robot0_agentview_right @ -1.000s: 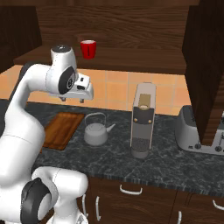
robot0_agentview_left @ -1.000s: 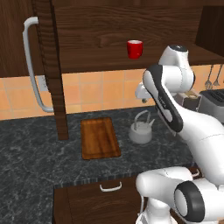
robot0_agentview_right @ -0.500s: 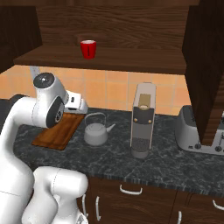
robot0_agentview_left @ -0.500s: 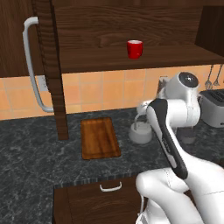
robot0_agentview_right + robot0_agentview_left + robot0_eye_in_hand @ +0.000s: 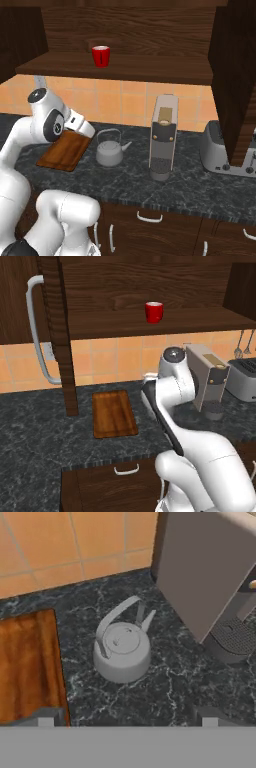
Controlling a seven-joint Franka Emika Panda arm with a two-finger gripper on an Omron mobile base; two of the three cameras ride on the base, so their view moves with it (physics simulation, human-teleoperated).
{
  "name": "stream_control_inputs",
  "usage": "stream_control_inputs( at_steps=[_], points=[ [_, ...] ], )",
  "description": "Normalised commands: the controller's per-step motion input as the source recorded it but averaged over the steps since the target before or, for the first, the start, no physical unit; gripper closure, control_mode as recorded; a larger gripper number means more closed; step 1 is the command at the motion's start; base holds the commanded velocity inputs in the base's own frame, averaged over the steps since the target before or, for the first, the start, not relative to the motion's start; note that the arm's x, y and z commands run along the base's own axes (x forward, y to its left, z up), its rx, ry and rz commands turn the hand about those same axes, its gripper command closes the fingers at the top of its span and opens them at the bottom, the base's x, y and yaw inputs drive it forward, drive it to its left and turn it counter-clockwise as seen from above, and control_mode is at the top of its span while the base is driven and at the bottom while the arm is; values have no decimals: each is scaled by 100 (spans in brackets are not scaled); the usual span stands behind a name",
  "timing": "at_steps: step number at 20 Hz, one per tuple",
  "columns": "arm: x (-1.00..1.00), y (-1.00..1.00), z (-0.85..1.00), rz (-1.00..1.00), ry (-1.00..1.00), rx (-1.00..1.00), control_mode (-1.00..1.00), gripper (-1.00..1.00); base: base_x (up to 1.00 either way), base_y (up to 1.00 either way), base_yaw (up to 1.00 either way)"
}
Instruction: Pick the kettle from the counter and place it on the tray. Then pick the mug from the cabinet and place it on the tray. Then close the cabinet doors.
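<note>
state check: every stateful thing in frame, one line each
kettle: upright on counter, beside the tray, not held
tray: bare
mug: upright on cabinet shelf
cabinet doors: open
hand: open, above kettle, holding nothing

kettle (image 5: 121,651) flanked by tray (image 5: 27,667), coffee machine (image 5: 207,572)

— What's hidden from the left base view?
— The kettle (image 5: 110,150), behind the arm.
— Anything cropped?
— In the hand view, the tray (image 5: 27,667) runs off the left edge; the fingers (image 5: 46,717) barely show.
</note>
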Motion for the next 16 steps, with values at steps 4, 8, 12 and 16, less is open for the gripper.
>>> stream_control_inputs(
  at_steps=[4,8,12,16],
  points=[
    [76,0,-33,-35,1,6,-100,-100,0,0,0],
    [78,0,-30,-23,7,8,-100,-100,0,0,0],
    [76,-7,-13,-13,28,12,-100,-100,0,0,0],
    [52,-10,-32,-4,13,9,-100,-100,0,0,0]
  ],
)
